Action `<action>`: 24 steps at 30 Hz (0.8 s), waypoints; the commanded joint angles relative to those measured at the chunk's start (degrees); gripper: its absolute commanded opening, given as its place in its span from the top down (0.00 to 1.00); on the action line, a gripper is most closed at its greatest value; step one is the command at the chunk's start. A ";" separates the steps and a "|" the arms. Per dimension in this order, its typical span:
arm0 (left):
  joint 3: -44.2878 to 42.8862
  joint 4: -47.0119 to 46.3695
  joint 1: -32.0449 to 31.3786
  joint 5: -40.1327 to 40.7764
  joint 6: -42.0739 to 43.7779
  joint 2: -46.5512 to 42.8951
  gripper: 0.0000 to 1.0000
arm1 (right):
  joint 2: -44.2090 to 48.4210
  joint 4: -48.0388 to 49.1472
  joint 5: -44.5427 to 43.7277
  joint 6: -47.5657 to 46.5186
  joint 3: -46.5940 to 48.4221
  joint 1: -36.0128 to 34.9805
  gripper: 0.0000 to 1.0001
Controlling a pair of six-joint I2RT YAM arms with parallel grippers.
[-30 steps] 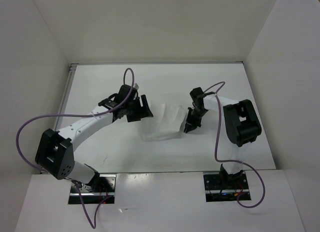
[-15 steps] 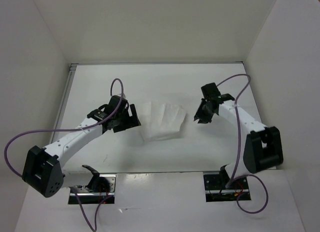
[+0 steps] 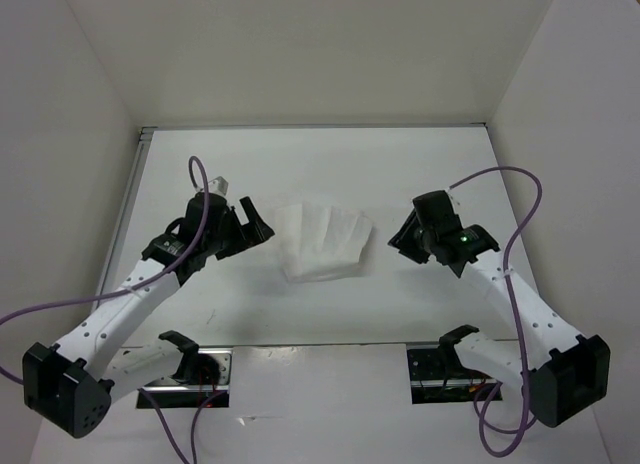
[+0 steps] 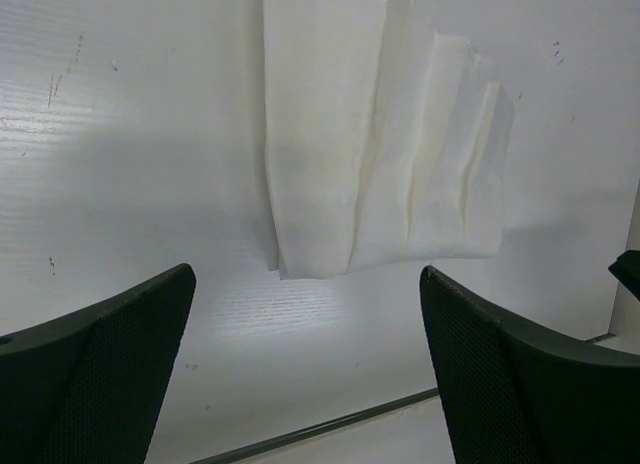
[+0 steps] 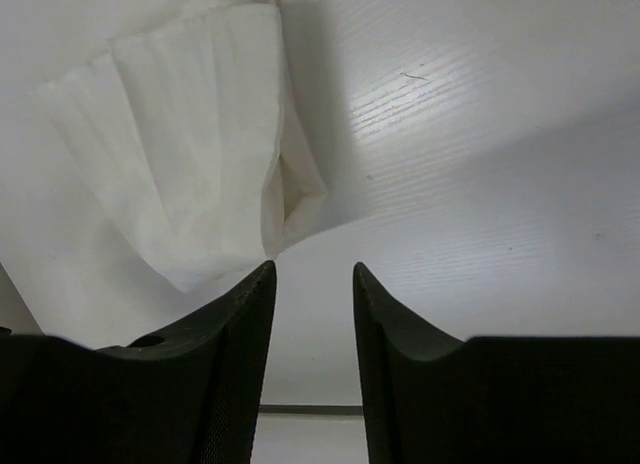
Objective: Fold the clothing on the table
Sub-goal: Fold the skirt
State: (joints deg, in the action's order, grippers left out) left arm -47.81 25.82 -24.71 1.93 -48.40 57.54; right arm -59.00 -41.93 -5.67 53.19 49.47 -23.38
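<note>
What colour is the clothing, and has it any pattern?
The clothing is white, with only faint fold lines; best seen in the left wrist view.

The table [image 3: 420, 169] is a flat, matte white surface. The clothing [image 3: 322, 242] lies directly on it near the centre, white, folded into overlapping, fanned layers, flat against the tabletop.

Left arm [image 3: 110, 319] extended, jaws wide; right arm [image 3: 520, 304] extended, jaws parted.
</note>
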 commanded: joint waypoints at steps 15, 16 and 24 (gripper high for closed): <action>1.32 -4.11 2.65 -4.48 0.32 -0.07 0.01 | 9.07 5.28 1.89 -4.57 1.77 -0.18 0.52; 1.32 -4.11 2.65 -4.48 1.11 -0.06 0.01 | 9.08 6.24 0.85 -4.59 1.77 -0.18 0.52; -0.18 -8.33 3.44 -4.13 5.15 -1.20 0.01 | 19.19 20.14 -8.73 -6.41 -6.59 -0.18 0.48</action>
State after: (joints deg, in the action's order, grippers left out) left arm -46.50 20.99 -21.74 -1.78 -46.48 57.49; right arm -40.95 -29.52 -8.82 49.58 42.94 -23.38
